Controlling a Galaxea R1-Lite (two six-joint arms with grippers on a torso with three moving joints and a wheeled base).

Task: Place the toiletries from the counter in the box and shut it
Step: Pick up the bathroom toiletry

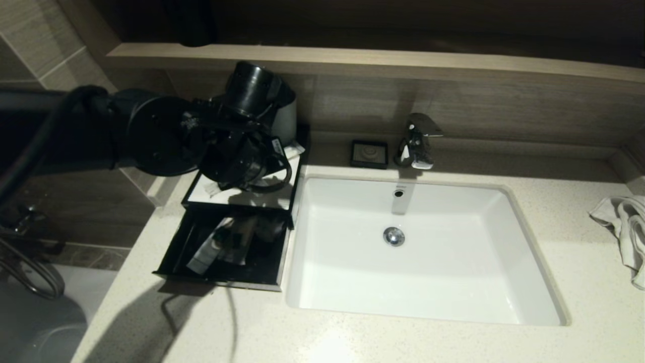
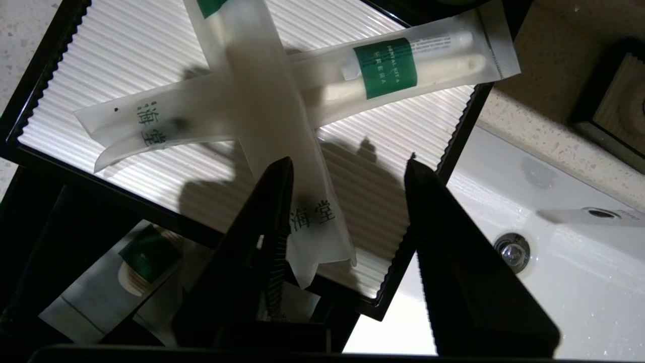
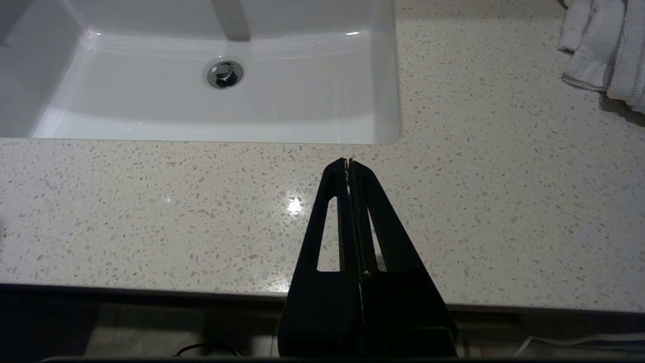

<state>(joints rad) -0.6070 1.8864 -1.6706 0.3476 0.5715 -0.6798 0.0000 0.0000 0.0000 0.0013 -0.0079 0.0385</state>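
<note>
Left of the basin, box [image 1: 241, 197]: black, white ribbed top panel, drawer [image 1: 221, 252] pulled out toward the front edge of the surface [image 1: 453, 343], drawer front well back from that edge.
On the top panel, long packets [image 2: 267, 111]: two slim translucent ones crossed over each other, one end overhanging the panel's edge toward the drawer.
In the drawer, short packets [image 1: 216, 247]: several lying flat, green labels partly in shadow.
Above the box, left gripper [image 2: 347, 166]: fingers [image 2: 267, 222] apart, one beside the overhanging packet end, nothing clamped, whether touching cannot be told.
Over the front strip of the surface, right gripper [image 3: 348, 162]: fingers pressed together, holding nothing.
Right of the box, basin [image 1: 504, 201]: rim just beside the box's side, little room between.
Far right, towel [image 1: 625, 227]: crumpled near the surface's edge.
Front strip: wide bare stone.
</note>
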